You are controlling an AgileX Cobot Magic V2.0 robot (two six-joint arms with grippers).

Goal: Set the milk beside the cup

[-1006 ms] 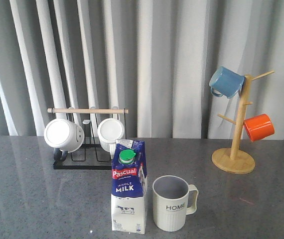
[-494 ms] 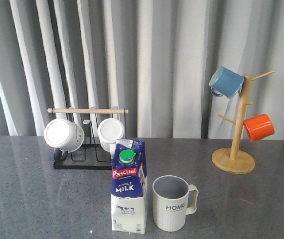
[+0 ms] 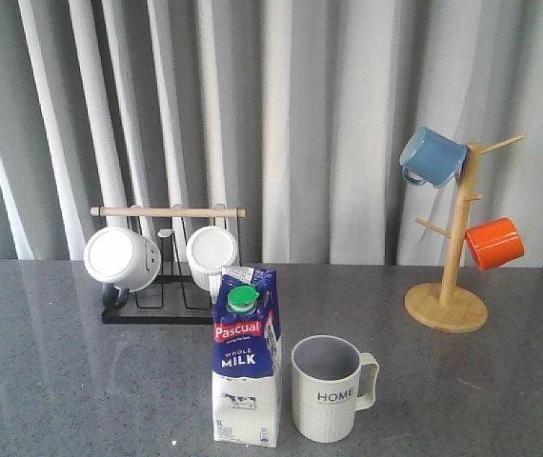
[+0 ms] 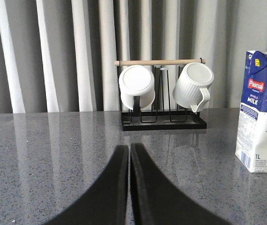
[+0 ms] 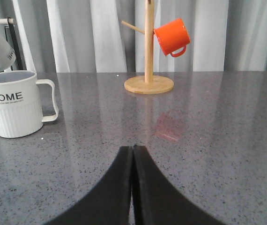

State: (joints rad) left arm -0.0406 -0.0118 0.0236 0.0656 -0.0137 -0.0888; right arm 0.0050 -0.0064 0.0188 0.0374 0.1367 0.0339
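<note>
The left claw (image 4: 129,154) is closed and empty — the milk (image 4: 261,111) stands upright on the worktop (image 4: 54,150).

milk carton (image 3: 246,367): red label reads "Pascual", under it "WHOLE MILK" in white on blue. "1L" at the lower corner of the carton, legible in left wrist view. cup (image 3: 327,387): "HOME" in black on the ribbed side.

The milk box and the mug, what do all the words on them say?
"Pascual": red label on the milk, front and left wrist views.
"WHOLE MILK": blue part of the milk.
"1L": bottom corner of the milk, left wrist view.
"HOME": black letters on the cup.
The tiny print under "Pascual" and at the foot of the milk is too small to read.
</note>
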